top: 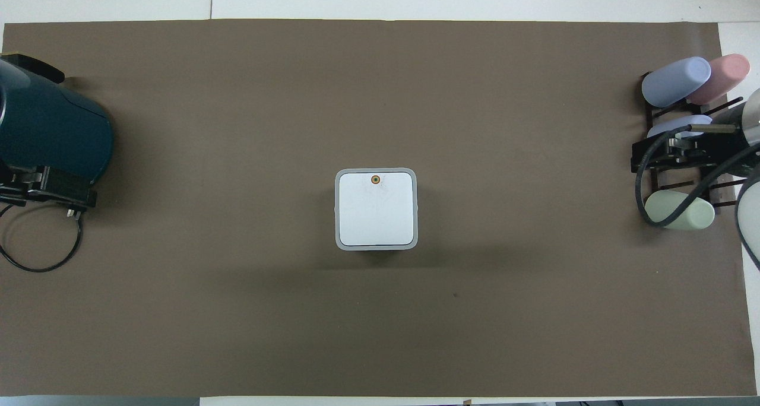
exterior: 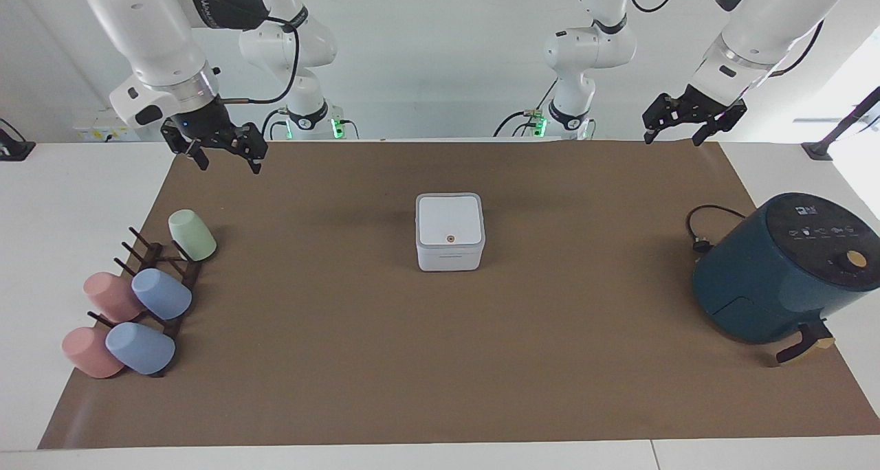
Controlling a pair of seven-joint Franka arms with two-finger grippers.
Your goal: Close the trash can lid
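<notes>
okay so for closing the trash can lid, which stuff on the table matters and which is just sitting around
Part of the job:
- trash can, mid-mat
- lid, lying flat on it
- left end effector and right end effector, both open, raised over the mat's left and right ends

Just lying about:
- air fryer and its cord
- cup rack with five cups

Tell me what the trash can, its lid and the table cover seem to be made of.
Trash can: likely white molded plastic, with smooth walls and rounded corners. Lid: apparently the same plastic, matte, lying flat and shut. Table cover: looks like brown paper or thin matte sheet, judging by its flat, straight edges.
</notes>
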